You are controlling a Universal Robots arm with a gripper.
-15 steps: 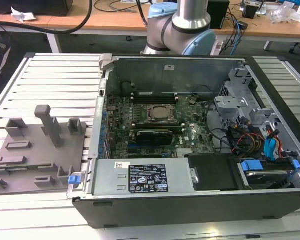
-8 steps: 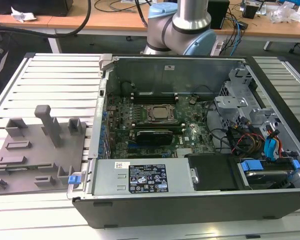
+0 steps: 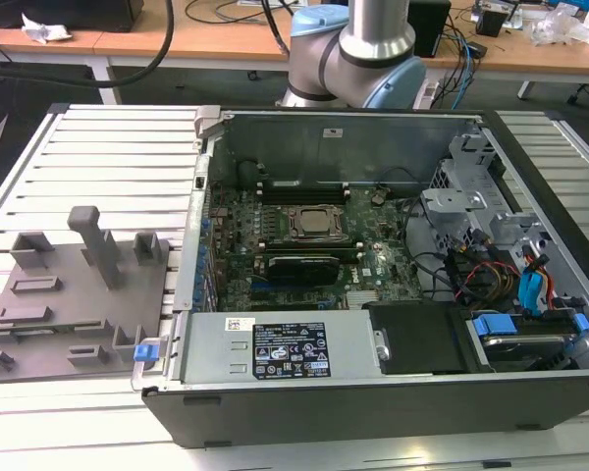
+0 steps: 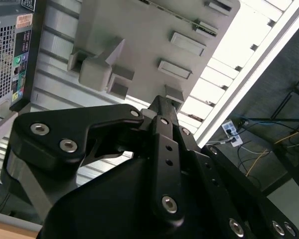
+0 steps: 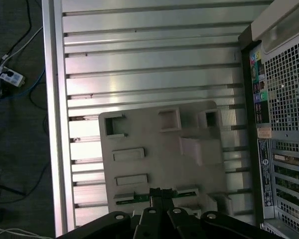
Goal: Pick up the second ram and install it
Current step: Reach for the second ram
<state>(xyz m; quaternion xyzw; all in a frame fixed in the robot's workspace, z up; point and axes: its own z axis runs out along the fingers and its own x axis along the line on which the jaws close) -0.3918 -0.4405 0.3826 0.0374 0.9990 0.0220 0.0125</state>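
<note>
The second ram [image 5: 130, 200] stands on edge in a slot set in from one edge of the grey holder block [image 5: 154, 144], past the two shallow rectangular pockets. It shows as a thin green line to either side of the fingertips. The holder block sits on the slatted table [image 3: 108, 147] just beside the open computer case [image 3: 373, 402], on the exterior view's left. In the first wrist view the gripper [image 5: 157, 193] lines up over the middle of the stick's length. Its fingers are drawn close together with nothing visible between them, and I judge that it hangs above the stick rather than gripping it. The second wrist view shows the same narrow pinch, with the tips pointed at the holder. The stick should be very light and stiff, but thin and brittle. It would likely tolerate a pinch across its flat faces and take bending or twisting badly. Its small chips and contact edge are the delicate parts. The best hold is probably at mid-length on the exposed upper edge, squarely across the thickness, so it lifts straight out of the slot without tilting. The smooth faces could slip under a light squeeze.
</note>
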